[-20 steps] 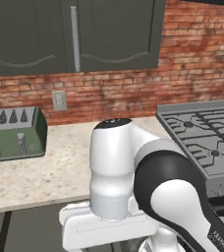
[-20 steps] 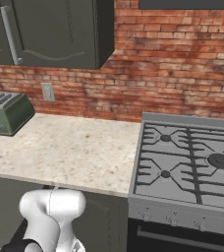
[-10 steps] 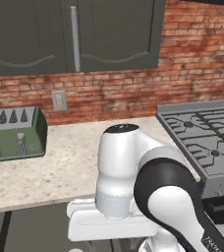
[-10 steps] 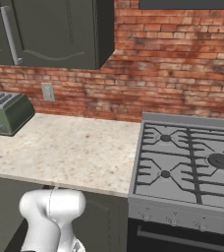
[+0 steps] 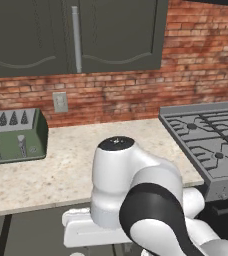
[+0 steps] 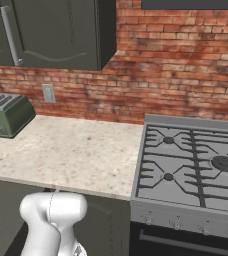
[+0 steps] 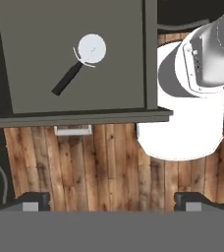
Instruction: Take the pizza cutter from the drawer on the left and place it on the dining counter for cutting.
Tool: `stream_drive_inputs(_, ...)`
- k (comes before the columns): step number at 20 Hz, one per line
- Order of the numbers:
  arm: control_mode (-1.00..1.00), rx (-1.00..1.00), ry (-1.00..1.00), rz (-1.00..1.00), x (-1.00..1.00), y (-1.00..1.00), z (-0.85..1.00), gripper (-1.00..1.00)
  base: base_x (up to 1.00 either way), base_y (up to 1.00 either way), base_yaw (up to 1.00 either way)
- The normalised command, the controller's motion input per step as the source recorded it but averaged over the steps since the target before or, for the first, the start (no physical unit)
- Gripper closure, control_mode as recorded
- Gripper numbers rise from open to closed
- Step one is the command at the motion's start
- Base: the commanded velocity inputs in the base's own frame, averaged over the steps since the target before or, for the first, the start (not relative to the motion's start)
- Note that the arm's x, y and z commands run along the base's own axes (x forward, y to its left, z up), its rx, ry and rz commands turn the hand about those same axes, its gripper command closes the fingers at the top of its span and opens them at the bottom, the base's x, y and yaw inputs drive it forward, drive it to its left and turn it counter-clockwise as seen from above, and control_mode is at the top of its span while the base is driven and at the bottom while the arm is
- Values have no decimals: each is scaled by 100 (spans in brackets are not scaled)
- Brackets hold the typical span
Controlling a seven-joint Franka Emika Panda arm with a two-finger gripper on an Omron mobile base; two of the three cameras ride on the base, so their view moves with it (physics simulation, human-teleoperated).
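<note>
Hand: my hand [image 7: 112,201] looks straight down, its two dark tips far apart near the bottom corners of the hand view, nothing between them but plank floor.
Grip: spread wide, holding nothing.
Cutter: the cutter [image 7: 80,62] lies flat inside the open drawer [image 7: 40,83], round pale blade toward the top of the hand view, thin black handle slanting down to the left. It sits in the upper middle of the drawer floor, clear of the walls.
Drawer: pulled out; I see its grey bottom, a dark wall on the right and its front edge running across below. The silver handle [image 7: 72,130] shows just under that front edge.
Hand to cutter: well apart; the cutter lies above and to the left of the midpoint between my tips in the hand view.
Floor: brown wood planks [image 7: 104,162] under my hand.
Table: the beige speckled table [image 5: 61,160] [image 6: 76,150] runs along a red brick wall [image 6: 166,65].
Toaster: a green toaster [image 5: 13,136] [image 6: 5,114] stands on the table at its left end.
Stove: a grey gas stove [image 6: 196,170] [image 5: 211,140] joins the table on the right.
Cabinets: dark wall cabinets [image 5: 76,35] [image 6: 51,30] hang above.
</note>
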Motion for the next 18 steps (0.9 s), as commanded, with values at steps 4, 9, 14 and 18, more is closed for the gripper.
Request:
stream_drive_inputs(4, -100, 0, -9, 0, 19, 26, -12, -100, 0, 0, 0)
stream_drive_inputs(9, -100, 0, -9, 1, 7, 14, -27, -100, 0, 0, 0)
stream_drive_inputs(14, -100, 0, -4, 0, 31, -1, -37, -100, 0, 0, 0)
stream_drive_inputs(18, -100, 0, 0, 0, 34, -8, -40, -100, 0, 0, 0)
